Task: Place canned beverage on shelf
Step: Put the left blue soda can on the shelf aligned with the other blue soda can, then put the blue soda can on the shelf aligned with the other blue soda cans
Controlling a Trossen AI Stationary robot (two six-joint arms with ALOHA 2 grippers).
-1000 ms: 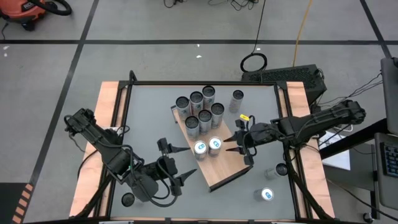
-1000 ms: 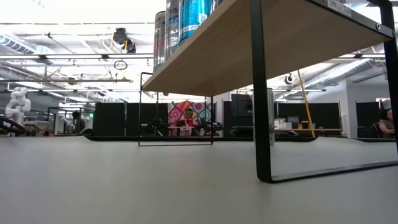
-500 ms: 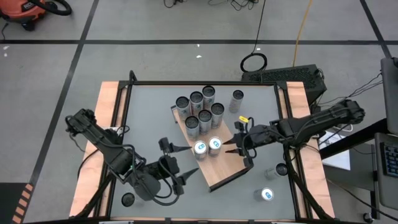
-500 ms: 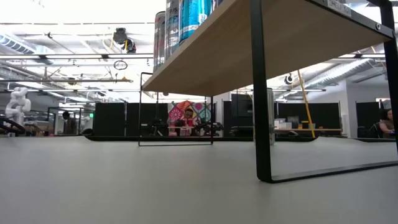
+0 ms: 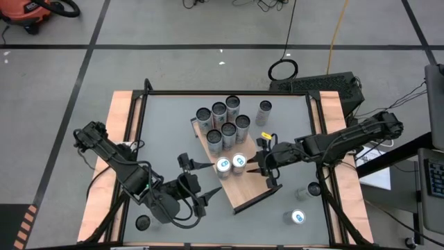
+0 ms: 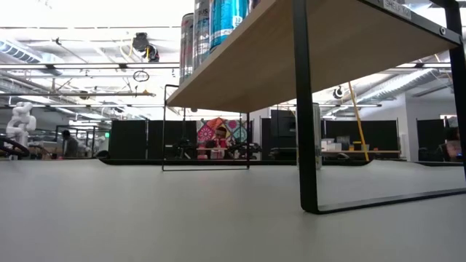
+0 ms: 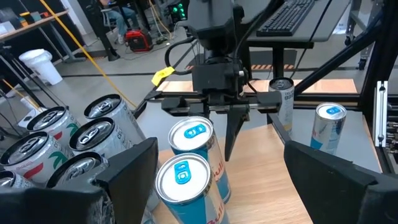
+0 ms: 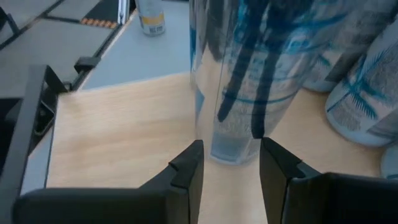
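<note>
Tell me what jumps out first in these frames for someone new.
The cluster of cans on the far half of the wood-grain shelf, with two blue-topped cans nearest the arms. The right gripper sits over the shelf beside those two, fingers nearly closed. The left gripper hovers open on their other side, and a few stray cans stand on the grey table, one near the front right corner.

You have the light-brown wooden shelf (image 5: 243,182) lying diagonally mid-table, six upright cans (image 5: 223,123) clustered at its far end and two blue-topped cans (image 5: 231,164) standing touching mid-board.
</note>
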